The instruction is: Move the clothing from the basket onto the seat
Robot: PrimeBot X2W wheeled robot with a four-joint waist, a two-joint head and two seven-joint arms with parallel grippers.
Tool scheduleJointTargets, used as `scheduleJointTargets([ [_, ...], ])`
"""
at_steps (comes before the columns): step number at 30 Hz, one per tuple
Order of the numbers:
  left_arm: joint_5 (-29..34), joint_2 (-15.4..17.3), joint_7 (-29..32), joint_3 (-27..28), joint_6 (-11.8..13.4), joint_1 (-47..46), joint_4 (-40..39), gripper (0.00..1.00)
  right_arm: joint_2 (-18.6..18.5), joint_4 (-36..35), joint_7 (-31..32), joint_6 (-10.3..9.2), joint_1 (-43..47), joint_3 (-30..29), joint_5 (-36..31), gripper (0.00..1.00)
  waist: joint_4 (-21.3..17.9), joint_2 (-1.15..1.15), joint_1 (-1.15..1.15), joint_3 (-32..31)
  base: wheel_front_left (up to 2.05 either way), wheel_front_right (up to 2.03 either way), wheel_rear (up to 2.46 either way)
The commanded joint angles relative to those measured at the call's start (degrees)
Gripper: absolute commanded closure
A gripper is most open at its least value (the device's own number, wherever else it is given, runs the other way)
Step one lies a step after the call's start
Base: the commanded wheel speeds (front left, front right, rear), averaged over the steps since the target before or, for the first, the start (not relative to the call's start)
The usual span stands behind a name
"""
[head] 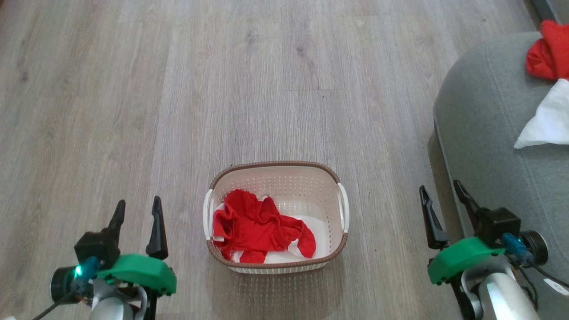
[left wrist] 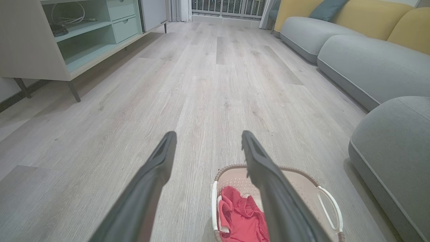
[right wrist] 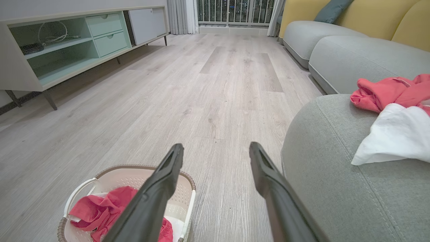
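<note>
Nearest the robot, the left gripper (head: 138, 201) hovered above the wood-look floor (head: 249, 89), its jaws spread wide with nothing between them. The right gripper (head: 439, 186) hung at the same level on the other side, its jaws just as wide apart and empty.

Between the two arms, and touching neither, the basket (head: 284, 186) stood on the floor. It was cream perforated plastic with a brown woven-look rim and white side handles. A crumpled red garment (head: 253, 226) lay inside it, bunched toward the robot's left and the near wall, on top of some white fabric (head: 322, 231) that covered part of the bottom.

To the right of the right gripper, the rounded corner of the grey-green seat (head: 489, 133) rose from the floor, well apart from the basket. A white cloth (head: 549, 118) lay draped on its top, and just beyond that, touching it, sat a second red garment (head: 544, 58) in a loose heap.

Farther off in the right wrist view, more grey sofa sections (right wrist: 346, 57) with yellow back cushions (right wrist: 339, 16) lined the right side of the room. A pale cabinet (right wrist: 67, 43) with mint-green shelves and drawers stood along the left. At the far end, curtains (right wrist: 183, 16) framed a railed balcony door (right wrist: 235, 11).
</note>
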Motion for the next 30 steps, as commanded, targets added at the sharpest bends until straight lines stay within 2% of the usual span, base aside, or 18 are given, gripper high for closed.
scheduleJointTargets([
  [1,-0.3,0.4,-0.3,1.6,0.5,-2.0,-1.9,0.00,-0.5,-1.5,-0.4,-0.02,-1.0,1.4,0.3,0.00,0.0,0.00,0.00,0.1,0.00,0.00,0.00],
  [13,-0.3,0.4,-0.3,1.3,0.6,-2.1,-1.9,0.00,-0.3,-1.6,-0.4,-0.02,-1.1,1.5,0.5,0.00,-0.4,0.00,0.00,0.7,0.00,0.00,0.00],
  [22,-0.2,0.4,-0.3,0.1,0.2,-4.1,-1.4,0.00,-0.1,-2.7,-0.4,-0.02,-2.5,1.4,0.5,0.00,-1.1,0.00,0.00,4.5,0.00,0.00,0.00],
  [26,0.3,0.4,-0.3,-2.2,-0.4,-7.8,0.1,0.00,0.0,-4.1,-0.4,-0.02,-4.6,1.4,0.3,0.00,-1.8,0.00,0.00,9.2,0.00,0.00,0.00],
  [30,0.5,0.4,-0.3,-6.0,-1.1,-13.4,3.4,0.00,0.2,-6.7,-0.4,-0.02,-8.0,1.0,0.0,0.00,-2.7,0.00,0.00,16.7,0.00,0.00,0.00],
])
